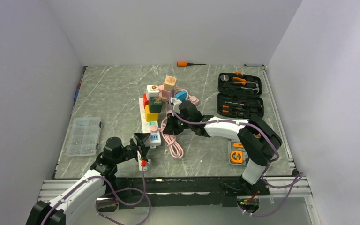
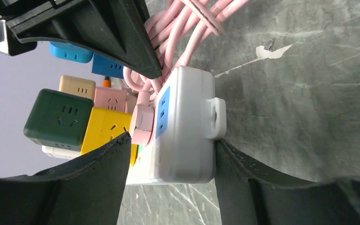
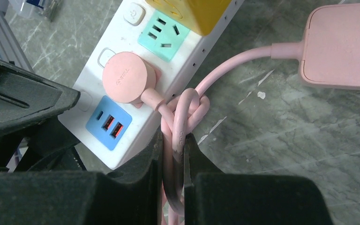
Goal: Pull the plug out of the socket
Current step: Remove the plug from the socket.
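A white power strip (image 1: 146, 123) lies mid-table. A round pink plug (image 1: 153, 128) sits in it near its front end, and shows in the right wrist view (image 3: 124, 77) above the blue USB panel. Its pink cable (image 3: 234, 61) is knotted. My right gripper (image 3: 173, 138) is shut on that cable just below the knot, beside the strip (image 3: 140, 131); in the top view it (image 1: 171, 125) is right of the plug. My left gripper (image 2: 172, 140) is open around the strip's near end (image 2: 187, 117). One finger (image 2: 243, 173) touches the strip's side and the other stands slightly off. It shows in the top view (image 1: 143, 140).
Yellow (image 1: 151, 112) and green (image 1: 155, 104) cube adapters are plugged in further up the strip. A pink cable coil (image 1: 173, 145) lies right of the strip. A clear parts box (image 1: 83, 136) is at the left, an open tool case (image 1: 240, 93) at the right and a screwdriver (image 1: 190, 63) at the back.
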Robot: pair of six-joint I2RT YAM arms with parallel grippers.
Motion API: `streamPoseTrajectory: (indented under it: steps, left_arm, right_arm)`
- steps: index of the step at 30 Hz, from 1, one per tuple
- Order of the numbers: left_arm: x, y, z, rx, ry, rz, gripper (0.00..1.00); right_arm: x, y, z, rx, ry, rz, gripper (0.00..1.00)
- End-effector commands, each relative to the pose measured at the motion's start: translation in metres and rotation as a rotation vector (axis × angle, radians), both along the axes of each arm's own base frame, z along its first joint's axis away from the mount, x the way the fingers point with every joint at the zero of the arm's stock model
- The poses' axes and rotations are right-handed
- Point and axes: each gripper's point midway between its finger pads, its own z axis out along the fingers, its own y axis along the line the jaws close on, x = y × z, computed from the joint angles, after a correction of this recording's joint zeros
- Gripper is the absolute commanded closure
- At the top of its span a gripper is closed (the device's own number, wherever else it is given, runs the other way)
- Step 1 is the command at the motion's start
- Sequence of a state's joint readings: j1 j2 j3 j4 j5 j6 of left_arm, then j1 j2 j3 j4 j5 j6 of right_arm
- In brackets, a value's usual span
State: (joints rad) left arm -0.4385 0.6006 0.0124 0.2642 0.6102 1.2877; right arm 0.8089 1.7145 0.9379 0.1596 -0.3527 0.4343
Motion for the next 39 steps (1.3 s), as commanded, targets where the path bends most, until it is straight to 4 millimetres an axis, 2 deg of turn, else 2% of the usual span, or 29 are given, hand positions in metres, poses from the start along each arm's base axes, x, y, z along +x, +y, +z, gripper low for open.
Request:
streamPoseTrajectory:
  steps: [1, 7, 10, 11, 13, 14, 16, 18, 21, 24, 28, 31, 39]
  left_arm:
    - [0.013, -0.010, 0.056, -0.098, -0.186, -0.011, 0.35]
    - [0.024, -0.008, 0.062, -0.087, -0.231, 0.021, 0.41]
    - [0.030, -0.008, 0.074, -0.078, -0.304, 0.030, 0.53]
    - [0.034, -0.007, 0.080, -0.078, -0.323, 0.039, 0.57]
    - [0.038, -0.006, 0.090, -0.090, -0.336, 0.061, 0.64]
    - [0.039, -0.006, 0.093, -0.089, -0.339, 0.064, 0.69]
    - [0.037, -0.005, 0.096, -0.074, -0.344, 0.059, 0.76]
    - [0.034, -0.004, 0.097, -0.067, -0.350, 0.052, 0.79]
    - [0.025, -0.005, 0.097, -0.057, -0.363, 0.025, 0.80]
    - [0.019, -0.004, 0.097, -0.046, -0.365, 0.009, 0.81]
    - [0.015, -0.002, 0.098, -0.037, -0.367, 0.006, 0.83]
    - [0.015, -0.001, 0.096, -0.026, -0.360, 0.012, 0.83]
    - [0.016, 0.000, 0.098, -0.021, -0.365, 0.015, 0.86]
  right_arm:
    - [-0.033, 0.045, 0.072, 0.205, -0.063, 0.180, 1.00]
    - [-0.045, 0.038, 0.068, 0.181, -0.052, 0.229, 1.00]
    - [-0.052, 0.031, 0.059, 0.134, -0.045, 0.263, 1.00]
    - [-0.053, 0.027, 0.055, 0.111, -0.048, 0.264, 0.94]
    - [-0.050, 0.017, 0.049, 0.060, -0.068, 0.240, 0.59]
    - [-0.046, 0.011, 0.049, 0.033, -0.089, 0.216, 0.46]
    - [-0.036, 0.003, 0.054, 0.002, -0.149, 0.167, 0.33]
    - [-0.026, -0.009, 0.056, -0.051, -0.202, 0.111, 0.26]
    - [-0.007, -0.025, 0.066, -0.113, -0.306, 0.027, 0.23]
    - [0.004, -0.035, 0.077, -0.147, -0.424, -0.009, 0.23]
    - [0.018, -0.041, 0.107, -0.106, -0.630, -0.054, 0.24]
    - [0.020, -0.036, 0.116, -0.096, -0.719, -0.003, 0.25]
    - [0.028, -0.005, 0.107, -0.107, -0.808, 0.109, 0.29]
